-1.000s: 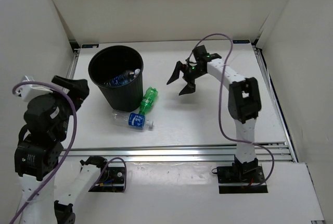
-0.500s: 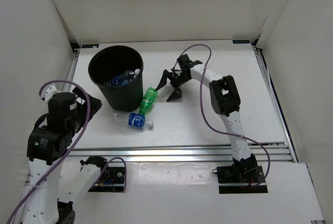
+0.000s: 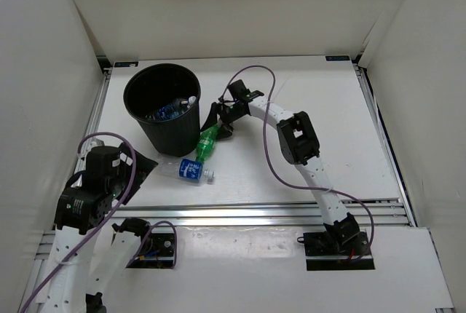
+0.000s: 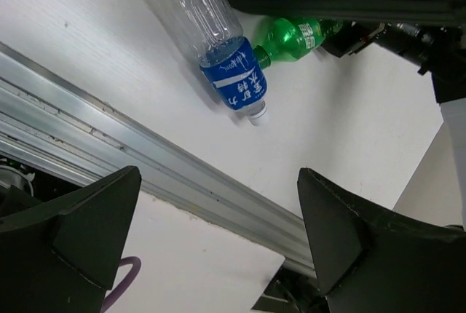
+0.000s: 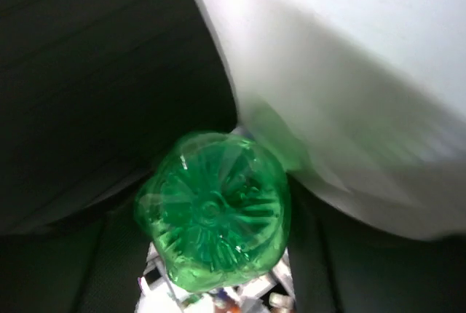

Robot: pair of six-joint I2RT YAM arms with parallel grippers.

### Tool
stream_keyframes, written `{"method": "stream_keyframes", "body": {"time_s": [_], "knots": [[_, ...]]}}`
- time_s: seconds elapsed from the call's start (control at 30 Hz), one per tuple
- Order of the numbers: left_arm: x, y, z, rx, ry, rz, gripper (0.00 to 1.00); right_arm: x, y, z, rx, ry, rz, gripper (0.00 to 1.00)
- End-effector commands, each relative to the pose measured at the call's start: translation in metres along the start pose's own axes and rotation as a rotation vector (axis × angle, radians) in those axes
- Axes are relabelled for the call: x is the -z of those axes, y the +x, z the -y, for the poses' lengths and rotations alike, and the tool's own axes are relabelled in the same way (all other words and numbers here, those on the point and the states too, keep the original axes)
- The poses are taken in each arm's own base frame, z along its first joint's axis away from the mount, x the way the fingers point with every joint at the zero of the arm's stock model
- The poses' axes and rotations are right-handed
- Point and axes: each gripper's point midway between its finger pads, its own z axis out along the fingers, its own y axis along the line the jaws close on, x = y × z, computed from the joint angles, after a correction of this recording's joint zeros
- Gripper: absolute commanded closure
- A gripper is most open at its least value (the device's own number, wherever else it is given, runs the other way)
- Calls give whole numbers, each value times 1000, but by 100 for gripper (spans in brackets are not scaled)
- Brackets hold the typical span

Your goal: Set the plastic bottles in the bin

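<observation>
The black bin [image 3: 162, 105] stands at the back left with bottles [image 3: 172, 109] inside it. A green bottle [image 3: 207, 142] lies against its right side. My right gripper [image 3: 219, 120] is shut on that bottle's base, which fills the right wrist view [image 5: 212, 211] between dark fingers [image 5: 65, 269]. A clear bottle with a blue label [image 3: 188, 169] lies just nearer, also in the left wrist view [image 4: 218, 44] beside the green bottle [image 4: 295, 36]. My left gripper [image 3: 137, 163] stands open, short of the clear bottle, with nothing between its fingers [image 4: 357, 240].
An aluminium rail [image 3: 255, 211] runs along the table's near edge, right under my left gripper [image 4: 218, 233]. The bin's dark wall [image 5: 95, 73] is close beside my right gripper [image 5: 211, 255]. White walls enclose the table on three sides.
My right arm swung left from mid-table to the green bottle and its jaws closed on the base. My left arm dropped lower and nearer, its open gripper now facing the clear bottle.
</observation>
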Motion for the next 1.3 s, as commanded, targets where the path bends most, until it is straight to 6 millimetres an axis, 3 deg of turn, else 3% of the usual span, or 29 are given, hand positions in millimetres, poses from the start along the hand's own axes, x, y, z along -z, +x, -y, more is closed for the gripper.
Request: {"method": "stream_keyframes", "body": {"time_s": [0.0,0.03,0.13,0.17,0.2,0.27,0.3,0.33,0.37,0.4,0.47,0.5,0.57,0.6,0.63,0.7,0.73,0.8,0.83,0.87,0.97,1.0,1.07,1.1,1.13,1.17,1.23,1.27], "knots": [[-4,14,0,2,-9,-80,0,-18,7,23,-93,14,-51,42],[-6,16,-2,1,-17,-85,0,-14,11,18,-89,12,-50,51],[-15,17,4,4,21,-85,0,7,25,29,-94,52,-32,68],[-16,19,7,6,46,-86,0,22,21,37,-97,70,5,70],[-24,22,4,18,34,-93,0,38,36,41,-107,95,11,72],[-29,22,12,56,84,-82,0,68,45,53,-89,129,51,76],[-38,30,10,63,80,-116,0,93,51,35,-39,128,109,77],[-40,32,12,87,99,-120,0,104,65,46,-69,139,108,80],[-44,32,17,100,133,-114,0,128,64,45,-90,128,148,84],[-49,38,18,99,145,-140,0,155,71,18,-34,94,210,84],[-62,50,12,124,151,-171,0,194,72,-1,-12,59,297,85],[-67,51,16,124,174,-171,0,219,79,-30,48,33,362,85],[-82,60,8,134,157,-191,0,244,83,-70,128,-21,423,87],[-86,59,11,143,175,-182,0,268,84,-116,269,-95,496,87],[-94,63,6,144,163,-188,0,266,99,-149,383,-160,474,87],[-104,67,0,153,135,-193,0,270,104,-194,518,-217,499,85],[-109,66,-1,153,129,-185,0,275,119,-240,650,-256,527,85],[-118,71,-8,153,84,-208,0,259,105,-260,702,-227,537,84],[-121,71,-7,152,78,-211,0,246,115,-281,759,-242,521,82],[-123,73,-6,152,74,-223,0,247,114,-311,842,-276,554,82],[-128,74,-7,128,37,-243,0,222,120,-343,952,-298,617,73],[-131,76,-10,114,20,-253,0,202,120,-347,1002,-310,631,66],[-127,72,-1,101,45,-254,0,182,109,-348,1046,-279,679,53],[-128,73,-3,87,38,-259,0,167,113,-356,1079,-274,691,43],[-126,69,2,78,52,-251,0,172,111,-371,1115,-276,756,27],[-126,69,2,78,52,-251,0,156,100,-368,1129,-261,764,0],[-125,68,4,78,54,-251,0,155,100,-371,1157,-252,787,0],[-127,69,3,78,44,-256,0,171,114,-380,1171,-270,804,0]]}}
